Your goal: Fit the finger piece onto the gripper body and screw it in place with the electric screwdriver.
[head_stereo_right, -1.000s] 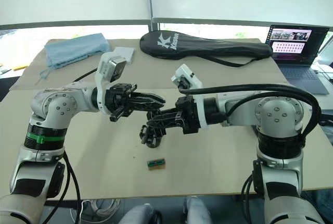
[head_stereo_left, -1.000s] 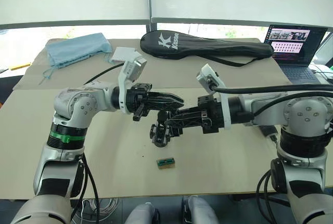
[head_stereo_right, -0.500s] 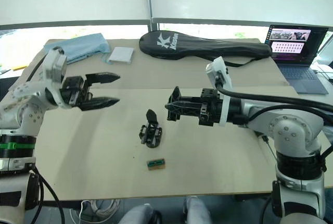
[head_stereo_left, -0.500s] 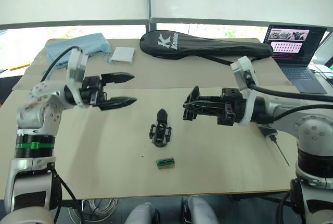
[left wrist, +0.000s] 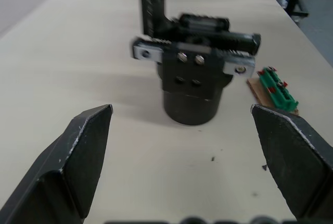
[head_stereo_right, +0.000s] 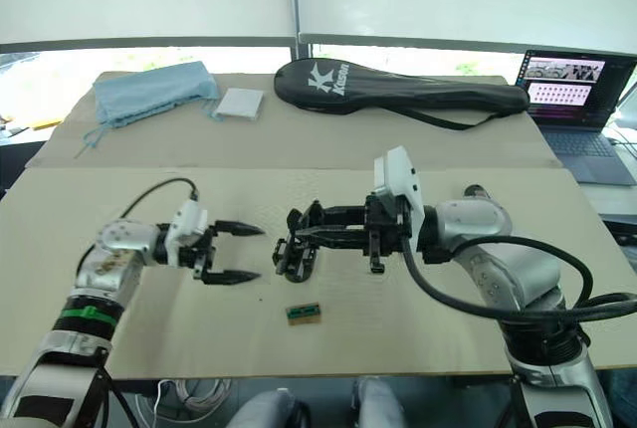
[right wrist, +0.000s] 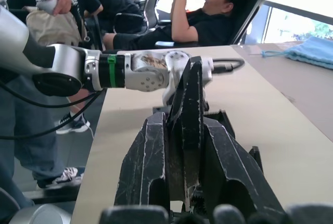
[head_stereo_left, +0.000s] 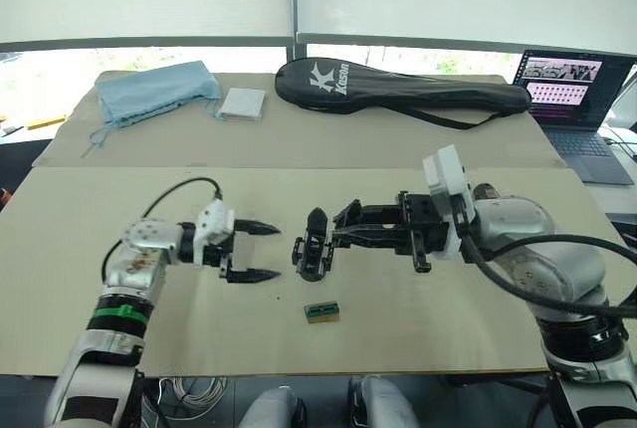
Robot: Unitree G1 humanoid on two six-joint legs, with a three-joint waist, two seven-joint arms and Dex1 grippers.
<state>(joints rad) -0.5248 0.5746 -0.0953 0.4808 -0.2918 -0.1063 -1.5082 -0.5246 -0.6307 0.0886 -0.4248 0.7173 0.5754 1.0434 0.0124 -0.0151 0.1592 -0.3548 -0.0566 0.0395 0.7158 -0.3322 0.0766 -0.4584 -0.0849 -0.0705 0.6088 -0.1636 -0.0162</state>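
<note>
While the right gripper [head_stereo_left: 346, 239] is reaching in from 3 o'clock, these lines hold:

Hidden: its fingers are covering the join between the finger piece [right wrist: 188, 110] and the gripper body [left wrist: 193, 82]; whether the piece is seated cannot be told.
Right gripper: fingers are closed on the finger piece.
Left gripper [head_stereo_left: 258, 251]: spread wide, empty, sitting at 9 o'clock of the body, apart from it.
Gripper body: standing upright on its round base mid-table, toothed rails lying crosswise.
Green box [head_stereo_left: 321, 311]: lying at 6 o'clock, near.
Table [head_stereo_left: 418, 333]: bare board lying all round.
Racket bag [head_stereo_left: 398, 89]: lying far at 12 o'clock.
</note>
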